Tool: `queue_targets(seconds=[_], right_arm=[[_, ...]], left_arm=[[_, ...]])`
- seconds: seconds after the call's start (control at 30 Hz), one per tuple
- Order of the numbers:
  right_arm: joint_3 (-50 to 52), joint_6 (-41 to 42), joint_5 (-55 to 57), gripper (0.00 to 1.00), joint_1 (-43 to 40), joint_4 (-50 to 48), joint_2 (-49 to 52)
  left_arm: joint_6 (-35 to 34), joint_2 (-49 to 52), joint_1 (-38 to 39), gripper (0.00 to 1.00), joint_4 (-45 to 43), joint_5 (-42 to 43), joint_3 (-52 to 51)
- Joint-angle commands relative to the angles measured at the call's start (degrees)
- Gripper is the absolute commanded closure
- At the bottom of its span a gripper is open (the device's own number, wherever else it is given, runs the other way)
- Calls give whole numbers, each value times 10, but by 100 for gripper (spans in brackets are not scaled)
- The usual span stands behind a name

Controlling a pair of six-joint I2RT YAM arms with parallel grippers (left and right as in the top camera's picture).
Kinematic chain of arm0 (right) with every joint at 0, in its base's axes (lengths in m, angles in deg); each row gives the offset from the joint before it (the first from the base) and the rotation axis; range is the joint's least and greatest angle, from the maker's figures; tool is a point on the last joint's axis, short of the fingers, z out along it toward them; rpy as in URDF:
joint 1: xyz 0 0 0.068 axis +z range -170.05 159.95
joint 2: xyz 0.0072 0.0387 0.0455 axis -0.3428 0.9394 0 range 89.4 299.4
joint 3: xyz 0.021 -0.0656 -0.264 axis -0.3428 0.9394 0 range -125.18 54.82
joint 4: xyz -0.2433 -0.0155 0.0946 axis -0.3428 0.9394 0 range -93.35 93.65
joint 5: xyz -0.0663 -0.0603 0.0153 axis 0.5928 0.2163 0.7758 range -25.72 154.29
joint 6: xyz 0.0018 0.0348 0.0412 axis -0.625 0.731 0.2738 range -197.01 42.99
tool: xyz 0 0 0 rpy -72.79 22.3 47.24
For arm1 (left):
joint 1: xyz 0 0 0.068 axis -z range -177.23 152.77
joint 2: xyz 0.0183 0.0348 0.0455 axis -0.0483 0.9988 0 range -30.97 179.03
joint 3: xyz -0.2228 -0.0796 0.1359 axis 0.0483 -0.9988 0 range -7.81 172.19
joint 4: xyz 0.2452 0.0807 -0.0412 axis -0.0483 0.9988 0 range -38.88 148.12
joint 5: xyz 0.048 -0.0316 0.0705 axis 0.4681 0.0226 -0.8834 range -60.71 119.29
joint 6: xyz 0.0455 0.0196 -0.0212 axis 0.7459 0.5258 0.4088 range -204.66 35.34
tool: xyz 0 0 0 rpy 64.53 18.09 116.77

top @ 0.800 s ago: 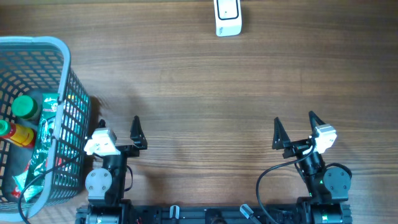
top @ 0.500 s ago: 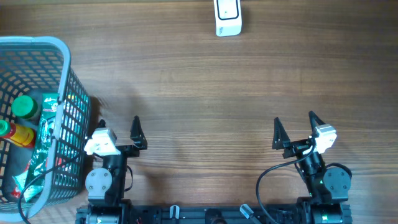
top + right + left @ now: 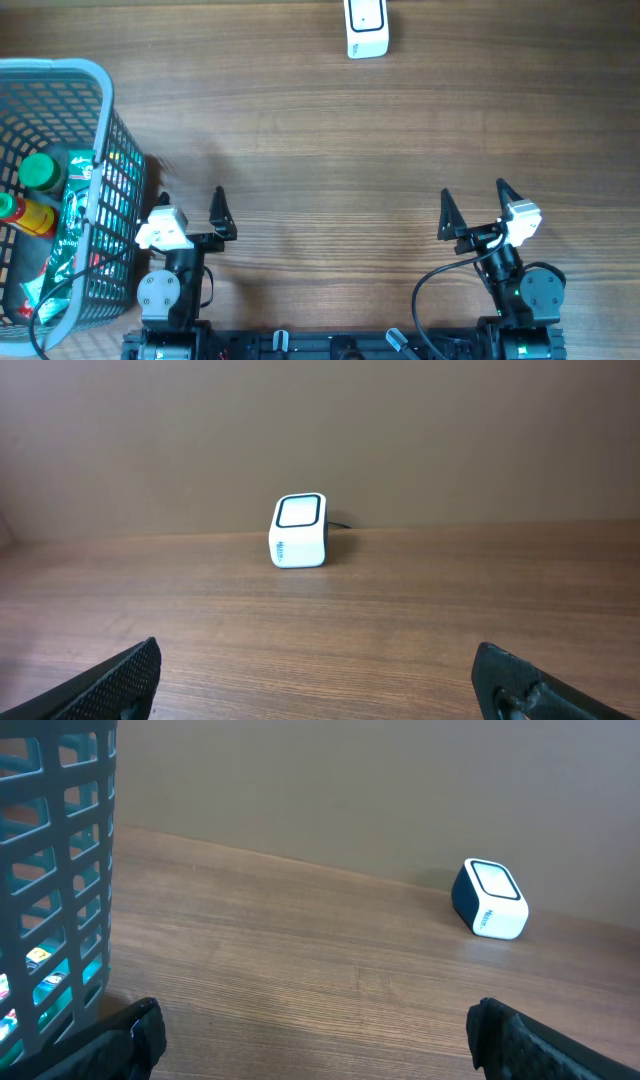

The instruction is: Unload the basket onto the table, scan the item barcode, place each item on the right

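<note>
Left end effector [image 3: 189,196] gaping wide and holding nothing, hovering just beside the grey-blue basket [image 3: 104,90], right end effector [image 3: 473,190] also gaping wide and empty, green-capped bottle [image 3: 42,170] and green packet [image 3: 70,215] lying inside the basket, white barcode scanner [image 3: 366,30] standing at the wooden counter's [image 3: 330,150] far edge.

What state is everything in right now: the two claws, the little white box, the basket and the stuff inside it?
Left gripper: open, empty, beside the basket.
Right gripper: open, empty.
Scanner: standing upright, nothing in front of its window.
Basket: upright, holding items.
Green-capped bottle: in the basket, cap on.
Green packet: in the basket, not gripped.
</note>
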Motion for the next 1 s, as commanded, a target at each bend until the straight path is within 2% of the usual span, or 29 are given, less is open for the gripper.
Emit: queue_targets(seconds=[0.0,0.97], right_arm=[[1,-6,9,0,3,-3,-4],[1,-6,9,0,3,-3,-4]], left_arm=[[11,1,-3,0,2,-5,0],[12,1,-3,0,1,-16,0]])
